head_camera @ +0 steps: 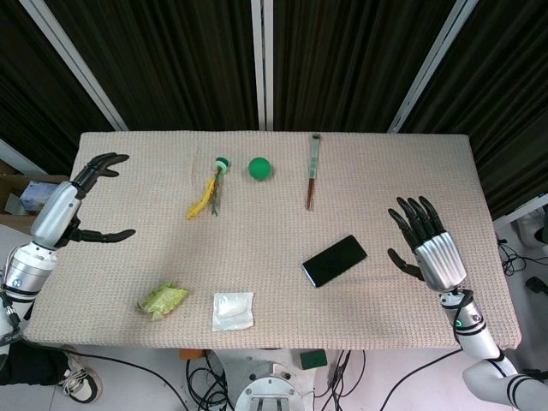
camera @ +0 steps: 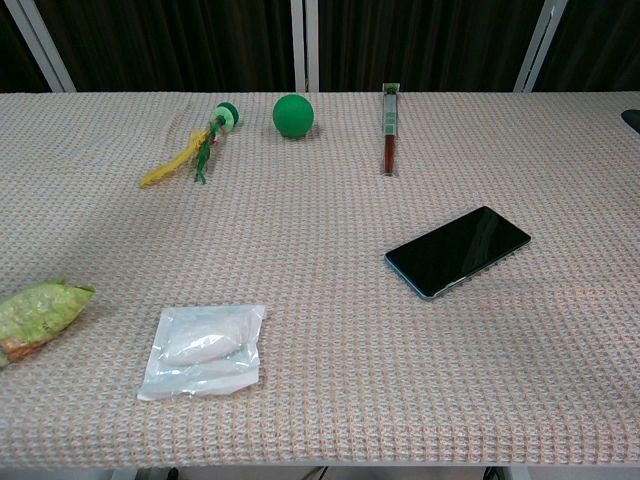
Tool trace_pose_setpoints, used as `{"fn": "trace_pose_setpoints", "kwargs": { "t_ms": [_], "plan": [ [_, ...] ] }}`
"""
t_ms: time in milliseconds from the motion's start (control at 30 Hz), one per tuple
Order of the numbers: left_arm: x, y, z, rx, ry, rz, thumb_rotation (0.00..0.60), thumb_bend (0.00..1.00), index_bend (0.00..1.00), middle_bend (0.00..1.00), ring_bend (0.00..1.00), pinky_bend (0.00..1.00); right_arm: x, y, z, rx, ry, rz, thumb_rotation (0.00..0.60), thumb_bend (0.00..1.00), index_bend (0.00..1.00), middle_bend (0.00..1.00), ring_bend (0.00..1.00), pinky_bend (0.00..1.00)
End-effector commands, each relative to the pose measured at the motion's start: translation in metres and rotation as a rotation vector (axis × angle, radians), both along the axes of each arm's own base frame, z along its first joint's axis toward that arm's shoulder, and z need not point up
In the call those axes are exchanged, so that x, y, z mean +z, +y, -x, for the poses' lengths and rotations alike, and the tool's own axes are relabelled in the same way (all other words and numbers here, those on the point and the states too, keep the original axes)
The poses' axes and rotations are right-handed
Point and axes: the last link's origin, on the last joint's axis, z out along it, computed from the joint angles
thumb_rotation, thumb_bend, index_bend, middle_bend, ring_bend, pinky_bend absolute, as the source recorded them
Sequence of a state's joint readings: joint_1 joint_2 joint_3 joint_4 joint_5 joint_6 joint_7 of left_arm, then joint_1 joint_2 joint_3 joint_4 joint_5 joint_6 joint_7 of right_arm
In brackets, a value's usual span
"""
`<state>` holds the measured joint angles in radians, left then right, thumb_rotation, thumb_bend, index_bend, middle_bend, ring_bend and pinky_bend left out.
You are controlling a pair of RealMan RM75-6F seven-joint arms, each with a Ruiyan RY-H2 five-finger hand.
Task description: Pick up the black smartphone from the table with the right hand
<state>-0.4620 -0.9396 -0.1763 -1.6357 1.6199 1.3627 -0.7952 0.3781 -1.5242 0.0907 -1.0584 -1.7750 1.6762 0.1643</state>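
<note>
The black smartphone [head_camera: 334, 260] lies flat and slanted on the woven table cover, right of centre; the chest view shows the smartphone [camera: 458, 250] untouched. My right hand [head_camera: 425, 242] hovers to the right of it, fingers spread apart and holding nothing, a short gap from the phone's near end. Only a dark fingertip of that hand shows at the right edge of the chest view. My left hand [head_camera: 88, 198] hangs open over the far left edge of the table, empty.
A green ball [head_camera: 259, 167], a yellow-green feather toy [head_camera: 210, 190] and a packaged pair of chopsticks [head_camera: 313, 179] lie along the back. A green snack bag [head_camera: 162, 300] and a clear plastic pouch [head_camera: 233, 310] sit near the front left edge.
</note>
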Motion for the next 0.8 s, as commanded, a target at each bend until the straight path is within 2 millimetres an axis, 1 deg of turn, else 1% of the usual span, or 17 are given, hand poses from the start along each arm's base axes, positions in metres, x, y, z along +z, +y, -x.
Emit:
{"fn": "trace_pose_setpoints", "kwargs": {
  "t_ms": [33,100,200,267,333,400,500,600,733,800],
  "plan": [
    [-0.001,-0.001,0.002,0.005,0.009,-0.001,0.568,0.00,0.10,0.12,0.07,0.24,-0.006,0.005,0.001,0.002,0.066,-0.052,0.600,0.32,0.00,0.00,0.00,0.00],
    [-0.001,-0.001,0.003,0.007,0.012,0.001,0.568,0.00,0.10,0.12,0.07,0.24,-0.009,0.008,0.003,-0.007,0.153,-0.108,0.600,0.31,0.00,0.00,0.00,0.00],
    [-0.003,-0.001,0.004,0.011,0.024,0.004,0.570,0.00,0.10,0.12,0.07,0.24,-0.009,0.009,0.004,-0.035,0.372,-0.164,0.600,0.31,0.00,0.00,0.00,0.00],
    [-0.004,-0.002,0.005,0.013,0.039,0.001,0.567,0.00,0.10,0.12,0.07,0.24,-0.009,0.010,-0.004,-0.041,0.496,-0.191,0.600,0.30,0.00,0.00,0.00,0.00],
    [-0.006,-0.002,0.005,0.016,0.048,-0.007,0.568,0.00,0.10,0.12,0.07,0.24,-0.011,0.012,-0.011,-0.050,0.576,-0.214,0.600,0.30,0.00,0.00,0.00,0.00],
    [-0.009,-0.003,0.007,0.018,0.050,-0.017,0.572,0.00,0.10,0.12,0.07,0.24,-0.016,0.012,-0.019,-0.059,0.649,-0.245,0.600,0.31,0.00,0.00,0.00,0.00],
    [-0.014,-0.004,0.010,0.023,0.056,-0.010,0.570,0.00,0.10,0.12,0.07,0.24,-0.029,0.014,-0.024,-0.083,0.674,-0.295,0.600,0.31,0.00,0.00,0.00,0.00],
    [-0.017,-0.003,0.012,0.031,0.074,-0.005,0.569,0.00,0.10,0.12,0.07,0.24,-0.048,0.014,-0.029,-0.083,0.663,-0.321,0.600,0.31,0.00,0.00,0.00,0.00],
    [-0.018,-0.004,0.013,0.030,0.093,-0.002,0.569,0.00,0.10,0.12,0.07,0.23,-0.068,0.012,-0.028,-0.082,0.671,-0.323,0.600,0.31,0.00,0.01,0.00,0.00],
    [-0.018,-0.004,0.013,0.029,0.098,-0.003,0.569,0.00,0.10,0.12,0.07,0.23,-0.074,0.009,-0.028,-0.083,0.665,-0.308,0.600,0.32,0.00,0.01,0.00,0.00]
  ]
}}
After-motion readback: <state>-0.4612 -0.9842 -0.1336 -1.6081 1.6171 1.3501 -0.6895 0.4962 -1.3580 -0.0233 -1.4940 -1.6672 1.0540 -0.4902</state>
